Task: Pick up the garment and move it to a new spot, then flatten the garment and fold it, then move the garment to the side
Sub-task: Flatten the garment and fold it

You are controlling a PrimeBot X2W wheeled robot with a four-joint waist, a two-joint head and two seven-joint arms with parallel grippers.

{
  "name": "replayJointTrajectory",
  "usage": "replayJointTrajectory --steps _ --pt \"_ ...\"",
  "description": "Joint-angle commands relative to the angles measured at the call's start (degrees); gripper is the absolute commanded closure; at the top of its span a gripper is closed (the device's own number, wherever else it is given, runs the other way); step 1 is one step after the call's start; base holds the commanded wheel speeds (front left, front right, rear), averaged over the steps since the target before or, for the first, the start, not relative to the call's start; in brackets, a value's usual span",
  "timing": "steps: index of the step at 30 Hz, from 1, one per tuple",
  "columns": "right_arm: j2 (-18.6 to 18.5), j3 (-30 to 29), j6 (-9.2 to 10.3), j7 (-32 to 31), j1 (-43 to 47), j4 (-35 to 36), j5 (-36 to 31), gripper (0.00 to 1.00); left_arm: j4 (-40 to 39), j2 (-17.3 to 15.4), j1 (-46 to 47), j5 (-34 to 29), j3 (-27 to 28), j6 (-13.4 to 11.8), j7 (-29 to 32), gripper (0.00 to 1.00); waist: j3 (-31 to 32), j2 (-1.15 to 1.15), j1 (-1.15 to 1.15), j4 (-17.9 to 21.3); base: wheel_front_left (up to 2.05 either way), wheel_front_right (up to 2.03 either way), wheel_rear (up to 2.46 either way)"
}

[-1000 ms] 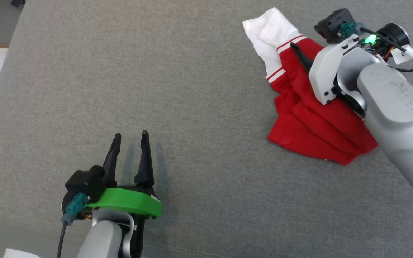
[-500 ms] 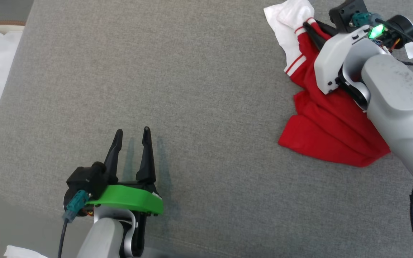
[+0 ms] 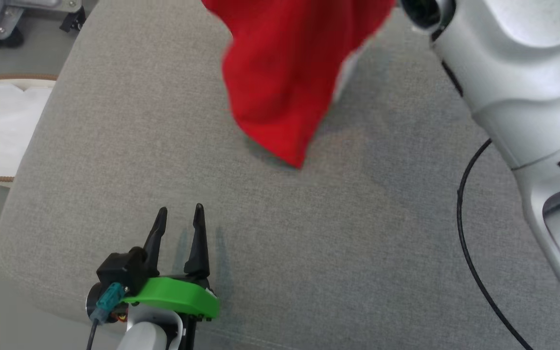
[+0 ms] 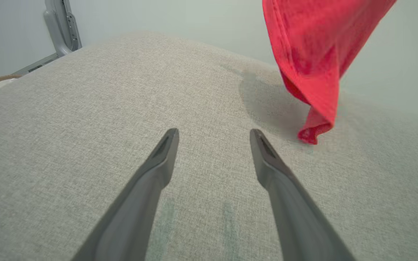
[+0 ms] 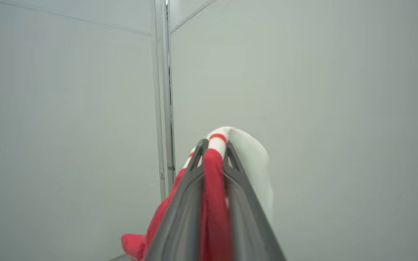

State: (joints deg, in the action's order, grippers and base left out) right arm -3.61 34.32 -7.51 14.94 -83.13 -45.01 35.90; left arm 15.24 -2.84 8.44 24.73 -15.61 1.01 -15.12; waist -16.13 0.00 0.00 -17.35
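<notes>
Right wrist view: we pinch the garment (image 5: 214, 181) between the right jaws so it hangs free for moving; left jaws spread, empty

I count 1 garment (image 3: 280, 82), red w/ a white part. There are 2 grippers, the left gripper (image 3: 180, 209) and the right gripper (image 5: 215, 143), each w/ 2 long dark fingers (image 4: 158, 170), so 4 fingers altogether. Then 1 grey padded bench (image 3: 309, 253), 1 basket (image 3: 17, 78) w/ 1 white cloth (image 3: 8, 126) in it, 1 black cable (image 3: 458, 209) and approx. 1 metal stand (image 4: 62, 25).
</notes>
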Motion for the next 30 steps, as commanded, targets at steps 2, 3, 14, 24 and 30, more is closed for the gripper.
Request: replayJointTrajectory --steps 2,3,14,24,30 --pt "0.2 -4.8 0.05 0.2 0.5 3.1 -2.8 1.00 0.4 -0.2 -1.3 -0.8 0.9 0.2 0.0 0.00 2.6 0.00 0.00 0.8 0.00 0.00 0.00" --pt "0.2 -8.7 0.05 0.2 2.3 4.7 -5.0 1.00 0.4 -0.1 -1.7 -1.3 1.8 0.2 0.0 0.00 2.9 0.00 0.00 1.9 0.00 0.00 0.00" --pt "-9.3 -27.9 0.05 0.2 36.9 7.2 -13.1 0.12 0.1 -0.2 -0.5 -3.0 3.6 1.2 0.0 0.00 2.4 0.00 0.00 9.3 0.00 0.00 0.00" --pt "-7.5 -42.4 0.05 0.2 58.2 10.7 -21.1 0.00 1.2 -0.2 1.4 -5.4 4.1 2.3 0.0 0.00 1.5 0.00 0.00 15.0 0.00 0.00 0.00" --pt "-5.6 -41.2 0.05 0.2 59.0 13.5 -24.7 0.00 1.3 -0.2 2.5 -4.9 3.3 2.3 0.0 0.00 1.0 0.00 0.00 15.6 0.00 0.00 0.00"
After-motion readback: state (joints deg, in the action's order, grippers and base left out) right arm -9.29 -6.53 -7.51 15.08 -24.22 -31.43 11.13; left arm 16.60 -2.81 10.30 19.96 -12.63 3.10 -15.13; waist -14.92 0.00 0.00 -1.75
